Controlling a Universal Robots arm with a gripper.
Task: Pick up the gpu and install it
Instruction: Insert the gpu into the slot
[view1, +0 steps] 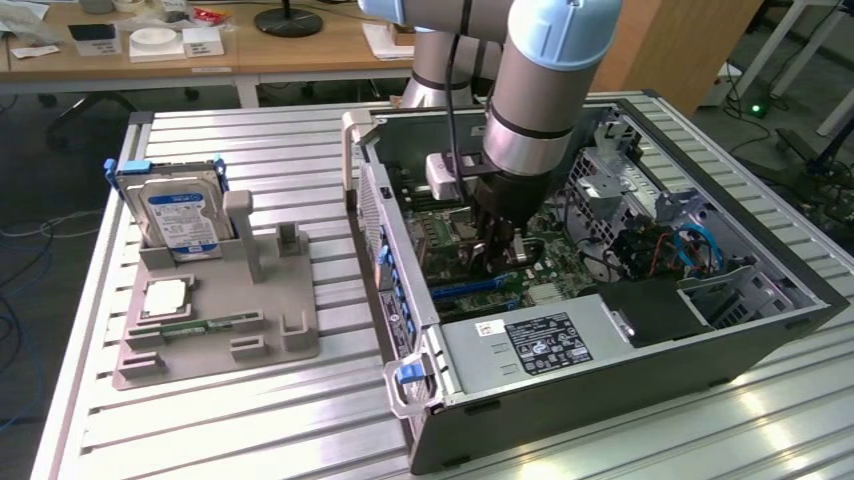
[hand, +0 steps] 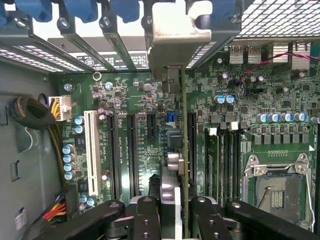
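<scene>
Gripper (hand: 172, 210) is down inside the open PC case (view1: 747, 330), fingers (hand: 145, 220) clamped on the gpu (hand: 181, 150), held edge-on above the motherboard (hand: 280, 115). The card's long axis runs parallel to the expansion slots (hand: 132, 150), with the silver end bracket (hand: 177, 37) pointing at the case's rear slot openings. On the worktop (view1: 267, 420), a grey fixture (view1: 214, 320) holds the hard drive (view1: 183, 215) and memory stick (view1: 200, 325).

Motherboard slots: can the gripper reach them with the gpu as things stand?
Probably yes. The gripper holds the gpu edge-on over the motherboard slots in the open case; nothing lies between, and the cables sit off to one side.
</scene>
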